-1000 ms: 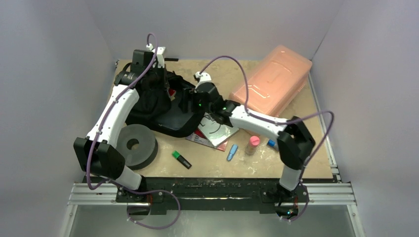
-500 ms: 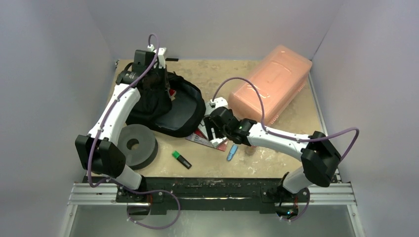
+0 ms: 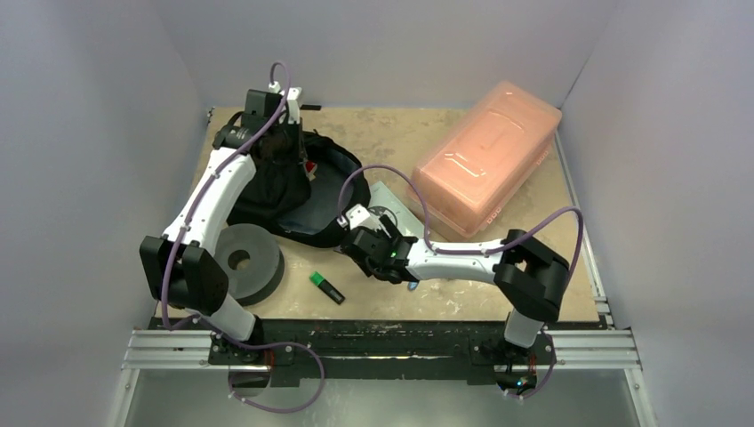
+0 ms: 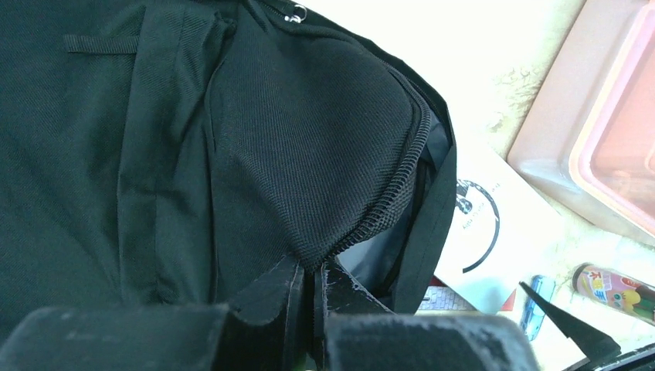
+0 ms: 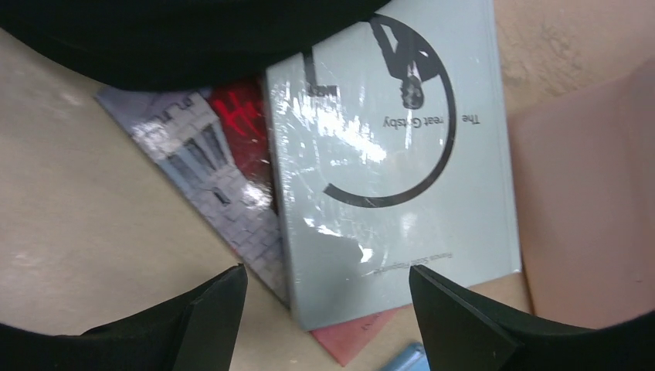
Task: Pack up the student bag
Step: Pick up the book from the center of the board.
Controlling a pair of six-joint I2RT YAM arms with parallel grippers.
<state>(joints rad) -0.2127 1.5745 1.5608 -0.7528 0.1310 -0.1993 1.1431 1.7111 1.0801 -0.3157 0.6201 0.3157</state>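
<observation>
Packing has hardly begun, we think: the grey book and green marker lie out on the table. Our left fingers pinch the open zip edge of the student bag at the far left. Our right fingers are spread wide over the book, just beside the bag.

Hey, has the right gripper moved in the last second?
Yes. The right gripper pulled back from over the student bag toward the near edge, a little toward the pink box's side, fingers open.
</observation>
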